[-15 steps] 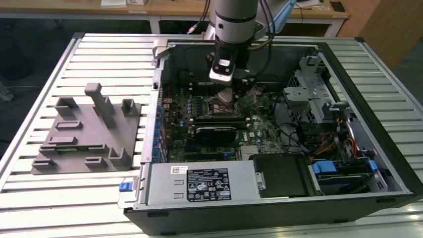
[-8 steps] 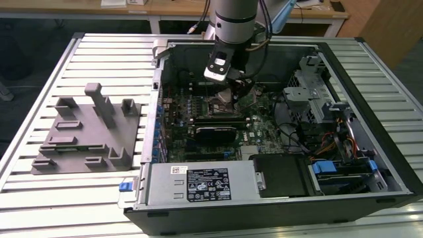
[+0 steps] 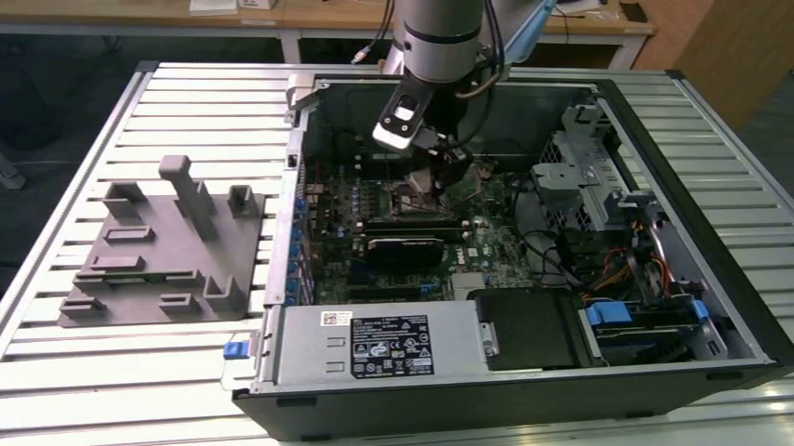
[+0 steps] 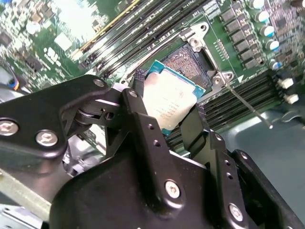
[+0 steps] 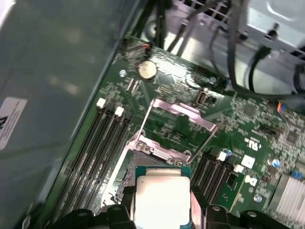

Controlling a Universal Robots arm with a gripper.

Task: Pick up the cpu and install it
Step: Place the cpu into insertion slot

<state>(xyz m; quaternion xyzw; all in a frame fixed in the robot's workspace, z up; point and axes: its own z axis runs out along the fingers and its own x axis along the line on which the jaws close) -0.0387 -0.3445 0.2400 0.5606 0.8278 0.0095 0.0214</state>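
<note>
The cpu (image 4: pixel 169 101), a small square chip with a pale silvery top and a green rim, is pinched at two opposite edges by my gripper (image 4: pixel 167 117), which is shut on it. In the first wrist view the cpu (image 5: pixel 162 198) hangs just above the open socket (image 5: pixel 148 153), partly covering it. The socket's hinged metal plate (image 5: pixel 183 114) is folded back, and the socket's contact field (image 4: pixel 187 64) shows beyond the chip. In the exterior view my gripper (image 3: pixel 437 178) reaches down into the open computer case (image 3: pixel 745 307), over the green motherboard (image 3: pixel 490 243).
Memory slots (image 5: pixel 102 143) run beside the socket, and a thin metal lever (image 4: pixel 248 107) sticks out next to it. A drive cage (image 3: pixel 583 177), cables (image 3: pixel 620 269) and a power supply (image 3: pixel 372 344) crowd the case. A grey moulded tray (image 3: pixel 155 246) lies on the slatted table (image 3: pixel 199 102).
</note>
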